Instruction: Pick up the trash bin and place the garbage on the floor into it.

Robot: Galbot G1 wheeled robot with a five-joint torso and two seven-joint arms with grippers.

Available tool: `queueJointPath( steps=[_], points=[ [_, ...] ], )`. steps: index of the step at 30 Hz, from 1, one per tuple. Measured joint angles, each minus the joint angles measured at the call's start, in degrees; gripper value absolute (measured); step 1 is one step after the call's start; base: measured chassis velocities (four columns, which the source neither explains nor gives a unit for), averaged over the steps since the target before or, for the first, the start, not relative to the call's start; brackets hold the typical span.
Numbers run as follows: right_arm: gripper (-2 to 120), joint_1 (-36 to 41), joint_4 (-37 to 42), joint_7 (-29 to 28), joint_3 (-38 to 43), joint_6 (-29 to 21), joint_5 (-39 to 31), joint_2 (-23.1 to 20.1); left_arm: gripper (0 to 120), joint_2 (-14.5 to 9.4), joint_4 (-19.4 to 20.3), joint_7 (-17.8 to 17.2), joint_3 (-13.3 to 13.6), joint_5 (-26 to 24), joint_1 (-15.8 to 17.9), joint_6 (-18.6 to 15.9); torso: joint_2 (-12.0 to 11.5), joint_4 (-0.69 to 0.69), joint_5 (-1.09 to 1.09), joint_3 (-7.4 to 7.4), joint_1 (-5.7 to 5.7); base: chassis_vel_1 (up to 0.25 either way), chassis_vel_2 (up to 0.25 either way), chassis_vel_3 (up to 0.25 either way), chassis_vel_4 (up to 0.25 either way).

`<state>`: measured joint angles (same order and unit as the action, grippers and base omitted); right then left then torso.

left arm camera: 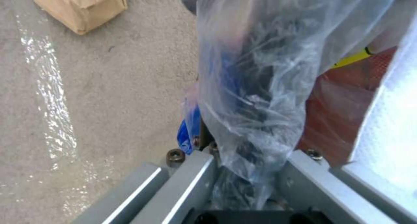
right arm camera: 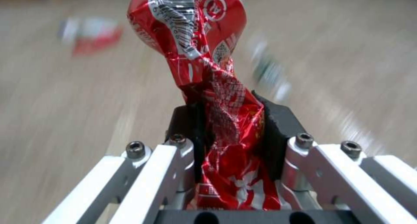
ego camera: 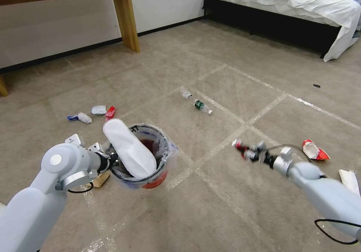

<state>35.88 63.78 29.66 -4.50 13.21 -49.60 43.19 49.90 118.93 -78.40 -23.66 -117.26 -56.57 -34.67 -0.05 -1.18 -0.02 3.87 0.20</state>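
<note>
Right gripper (right arm camera: 230, 132) has its fingers (right arm camera: 278, 126) clamped tight on a crushed red can (right arm camera: 204, 54), which sticks out past the tips, twisted thin at the pinch. In the head view that gripper (ego camera: 246, 150) hangs above the floor (ego camera: 225, 214), well apart from the trash bin (ego camera: 150, 169) on its left.

Left gripper (left arm camera: 243, 171) has its fingers pinched together on the bin's rim and the crinkly clear bag (left arm camera: 256, 70), holding the bin up beside the left arm. A white slipper (ego camera: 129, 150) lies tilted across the bin mouth, covering a good share of it.

My take on the step: carry the can over the part of the mouth the slipper leaves open, on the side nearer the right gripper, and only let go once it's fully above the rim. The bag edge is floppy, so clipping it could jog the bin.

Room-wise it's easy: bare carpet between the two grippers. A red-and-white wrapper (ego camera: 315, 150) sits just beyond the right arm, two clear bottles (ego camera: 195, 101) lie farther out, and a brown paper scrap (left arm camera: 80, 7) is just beside the left fingers.
</note>
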Motion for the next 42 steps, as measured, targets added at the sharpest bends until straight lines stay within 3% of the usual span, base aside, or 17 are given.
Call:
queueJointPath(
  steps=[4,16,21,29,36,42],
  points=[
    [25,-2.0,6.6,-2.9,1.9,2.2,-5.4,1.2,0,-0.2,0.1,0.0,0.0,0.0,0.0,0.0,0.0,0.03,0.0,0.0,0.0,0.0,0.0,0.0,0.0],
    [25,-6.9,19.8,-5.8,-0.1,0.2,-11.5,8.8,0,0.5,0.3,0.1,-0.5,0.0,0.2,0.3,0.0,0.02,-0.01,0.0,0.0,0.0,0.0,0.0,0.0],
    [25,-8.9,20.5,-3.5,-2.6,-1.0,-14.0,12.2,0,0.6,0.7,0.2,-0.6,-0.1,0.2,0.4,0.0,0.02,0.0,0.0,0.0,0.0,0.0,0.0,0.0],
    [25,-12.4,18.3,0.8,-10.9,-1.8,-12.4,22.5,0,0.7,0.9,0.2,-0.7,-0.3,0.4,0.6,0.0,0.03,-0.01,-0.01,0.0,0.0,0.0,0.0,0.0],
    [25,-13.6,15.6,2.0,-16.6,-1.7,-9.9,26.3,0,1.1,0.7,0.2,-0.4,-0.4,0.8,0.6,0.0,0.02,-0.01,0.0,0.0,0.0,0.0,0.0,0.0],
    [25,-14.1,14.4,2.6,-20.4,-1.4,-7.9,27.1,0,1.5,0.5,0.2,-0.3,-0.2,0.9,0.6,0.0,0.01,0.0,0.0,0.0,0.0,0.0,0.0,0.0]
  ],
)
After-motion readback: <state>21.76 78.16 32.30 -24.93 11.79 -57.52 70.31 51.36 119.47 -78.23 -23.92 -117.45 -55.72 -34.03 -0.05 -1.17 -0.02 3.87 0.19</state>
